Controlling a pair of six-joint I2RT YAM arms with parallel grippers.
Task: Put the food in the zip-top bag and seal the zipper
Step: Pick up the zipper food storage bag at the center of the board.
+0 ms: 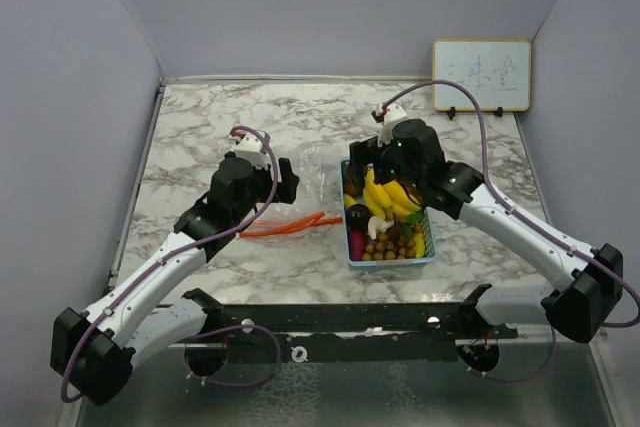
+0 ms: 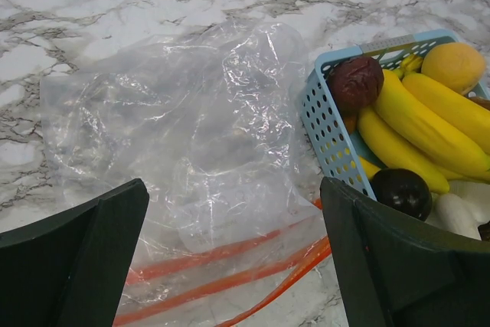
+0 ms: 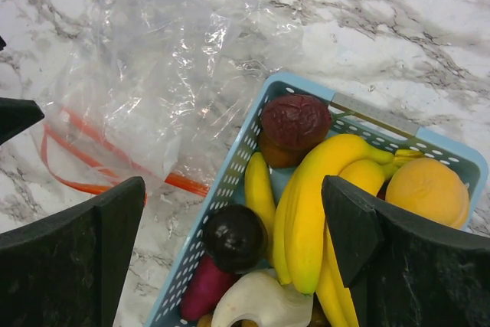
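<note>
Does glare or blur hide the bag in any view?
Top external: even light, the clear zip-top bag almost vanishes on the marble, only its orange zipper reads. Left wrist: sharp, white glints on the creases. Right wrist: sharp, soft sheen on the bananas.

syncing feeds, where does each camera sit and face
top external: above and behind, looking down at the table; left arm and right arm show.
left wrist: on the left arm, facing the zip-top bag; open left gripper shows.
right wrist: over the basket of food; open right gripper shows.
shared: all see bag and basket.
</note>
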